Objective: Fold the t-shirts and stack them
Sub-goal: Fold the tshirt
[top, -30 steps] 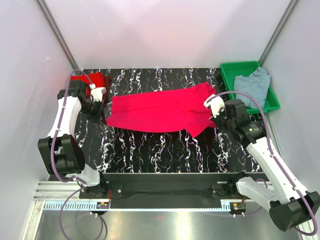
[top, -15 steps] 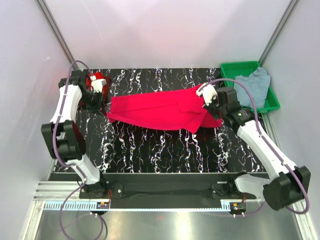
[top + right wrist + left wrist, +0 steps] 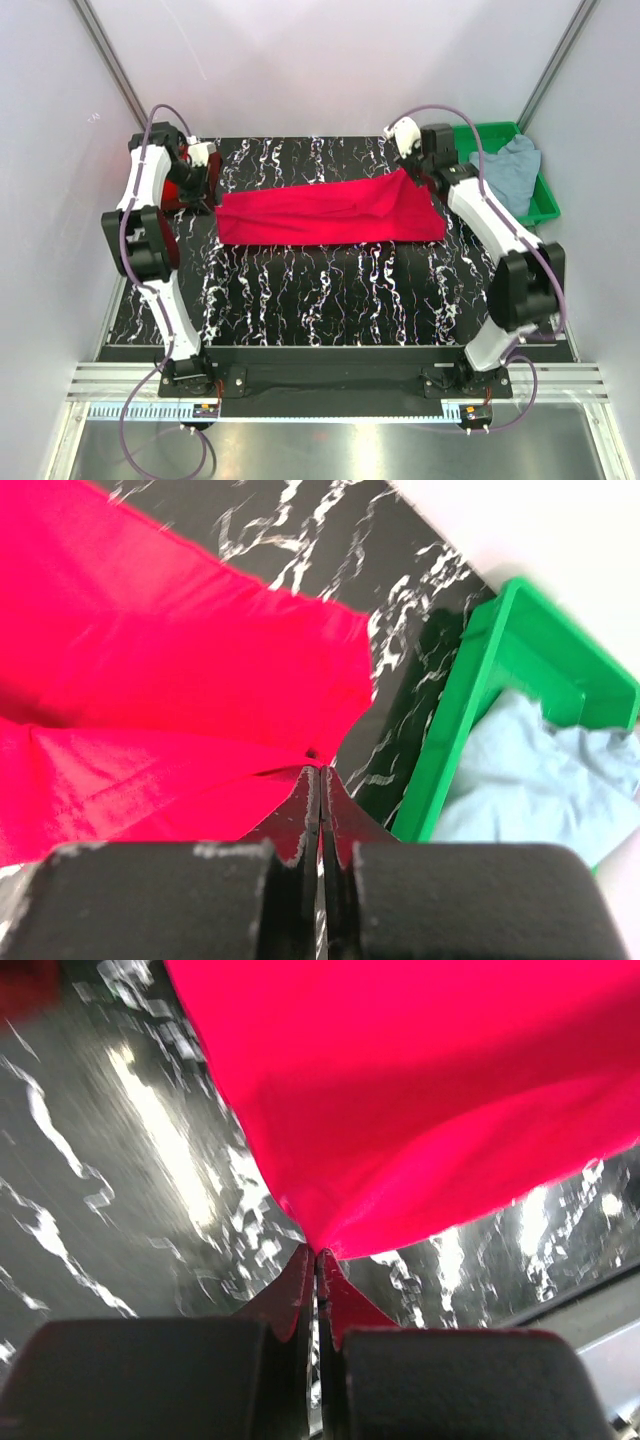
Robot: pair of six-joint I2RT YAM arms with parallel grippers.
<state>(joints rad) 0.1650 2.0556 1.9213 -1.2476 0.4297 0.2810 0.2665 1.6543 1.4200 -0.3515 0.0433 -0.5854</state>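
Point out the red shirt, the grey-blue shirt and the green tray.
red shirt (image 3: 320, 212), top view, middle of the cloth.
grey-blue shirt (image 3: 512, 172), top view, its centre.
green tray (image 3: 498, 128), top view, far rim.

We see a crimson cloth t-shirt (image 3: 330, 212) stretched along the table's (image 3: 330, 290) far edge, and a pale grey-blue cloth t-shirt (image 3: 505, 170) crumpled in the green plastic tray (image 3: 495, 128).

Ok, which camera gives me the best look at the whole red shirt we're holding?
Top external: the red shirt shows whole, pulled out lengthwise. Left wrist shows only the corner pinched in the left gripper; right wrist shows the end pinched in the right gripper.
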